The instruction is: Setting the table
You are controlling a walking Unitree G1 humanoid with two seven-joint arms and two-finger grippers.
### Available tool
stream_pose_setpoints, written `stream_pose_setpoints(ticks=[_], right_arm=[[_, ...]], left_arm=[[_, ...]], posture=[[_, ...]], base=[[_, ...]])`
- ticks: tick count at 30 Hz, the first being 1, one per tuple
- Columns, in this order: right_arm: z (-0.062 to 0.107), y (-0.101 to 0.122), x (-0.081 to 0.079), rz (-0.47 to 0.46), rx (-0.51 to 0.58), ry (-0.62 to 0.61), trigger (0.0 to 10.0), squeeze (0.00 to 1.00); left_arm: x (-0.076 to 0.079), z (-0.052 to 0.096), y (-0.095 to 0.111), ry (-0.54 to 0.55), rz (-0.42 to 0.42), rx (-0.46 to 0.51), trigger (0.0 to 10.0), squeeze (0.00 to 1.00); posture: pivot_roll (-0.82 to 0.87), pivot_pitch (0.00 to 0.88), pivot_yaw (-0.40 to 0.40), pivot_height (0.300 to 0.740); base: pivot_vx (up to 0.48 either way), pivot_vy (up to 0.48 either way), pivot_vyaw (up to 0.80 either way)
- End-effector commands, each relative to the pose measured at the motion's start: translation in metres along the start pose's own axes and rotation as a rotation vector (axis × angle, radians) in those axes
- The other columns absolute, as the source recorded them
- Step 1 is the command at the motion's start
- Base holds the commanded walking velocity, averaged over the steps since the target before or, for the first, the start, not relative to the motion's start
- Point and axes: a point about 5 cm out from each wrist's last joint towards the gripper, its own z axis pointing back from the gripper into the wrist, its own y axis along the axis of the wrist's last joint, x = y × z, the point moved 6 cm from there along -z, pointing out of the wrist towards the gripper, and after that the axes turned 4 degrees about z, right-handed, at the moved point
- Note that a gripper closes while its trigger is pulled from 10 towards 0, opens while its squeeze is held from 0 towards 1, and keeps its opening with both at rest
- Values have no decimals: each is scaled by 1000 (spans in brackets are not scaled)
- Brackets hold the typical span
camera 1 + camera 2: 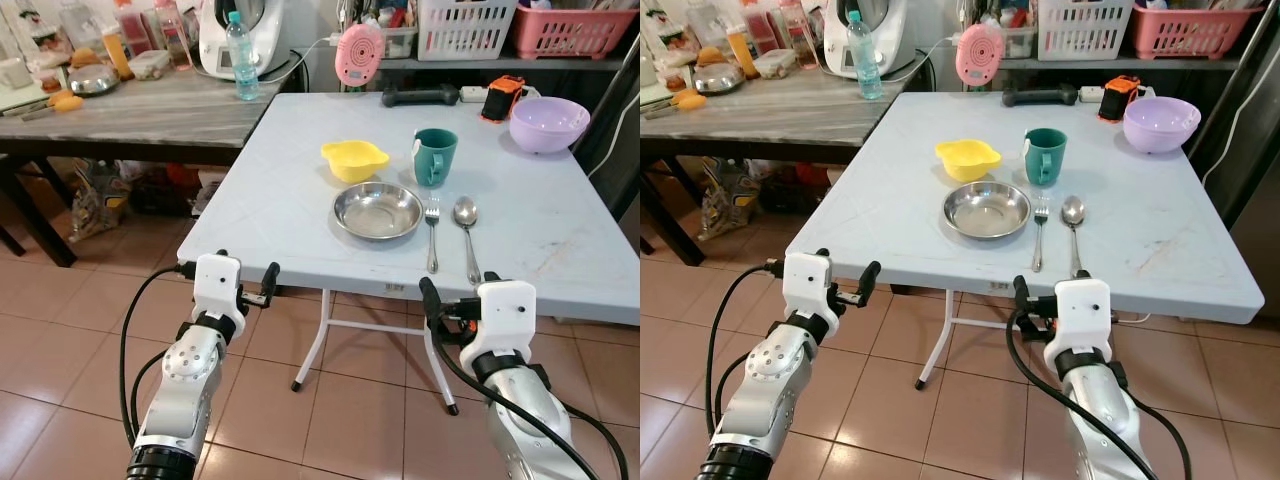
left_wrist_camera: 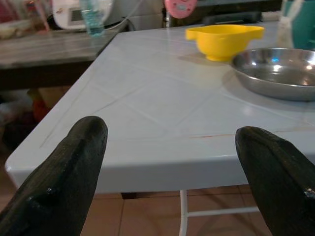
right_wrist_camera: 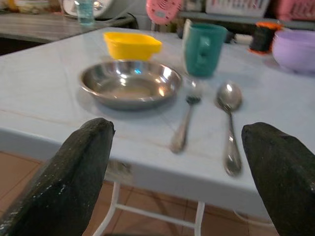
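Observation:
On the white folding table (image 1: pixel 270 210) lies a steel plate (image 1: pixel 378 210), with a fork (image 1: pixel 432 232) and a spoon (image 1: pixel 467 232) side by side to its right. Behind the plate stand a yellow bowl (image 1: pixel 355 160) and a teal mug (image 1: pixel 435 156). A purple bowl (image 1: pixel 548 123) sits at the far right corner. My left gripper (image 1: pixel 245 268) is open and empty, level with the table's front left edge. My right gripper (image 1: pixel 458 290) is also open and empty, just before the front edge below the spoon (image 3: pixel 230 123).
A marble-topped side table (image 1: pixel 150 110) at the left carries a water bottle (image 1: pixel 241 57), a kitchen machine and jars. A pink round device (image 1: pixel 359 54), a black bar (image 1: pixel 420 96) and baskets line the back. Tiled floor (image 1: pixel 80 330) lies below.

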Motion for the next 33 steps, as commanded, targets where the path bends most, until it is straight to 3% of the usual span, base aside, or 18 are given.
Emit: stream_pose_setpoints(ticks=[1, 12, 20, 28, 33], right_arm=[[-3, 0, -7, -3, -8, 39, 10000, 0], [-6, -1, -6, -17, -17, 46, 10000, 0], [-3, -3, -9, -36, -20, 34, 10000, 0], [-3, -3, -8, -49, -15, 9, 10000, 0], [-2, -3, -5, -54, -20, -16, 10000, 0]], left_arm=[[-6, 4, -3, 39, 7, -1, 10000, 0], [-12, 6, 2, 79, 7, 29, 10000, 0], [-13, 0, 12, 44, 5, 45, 10000, 0], [-5, -6, 21, -11, 13, 65, 10000, 0], [-1, -8, 22, -39, 15, 69, 10000, 0]], posture=[[-150, 0, 4, 740], [-143, 0, -7, 740], [-146, 1, 22, 740], [-157, 1, 54, 740], [-166, 2, 68, 740]], base=[[0, 0, 0], [0, 0, 0], [0, 0, -705], [0, 0, -800], [48, 0, 0]])
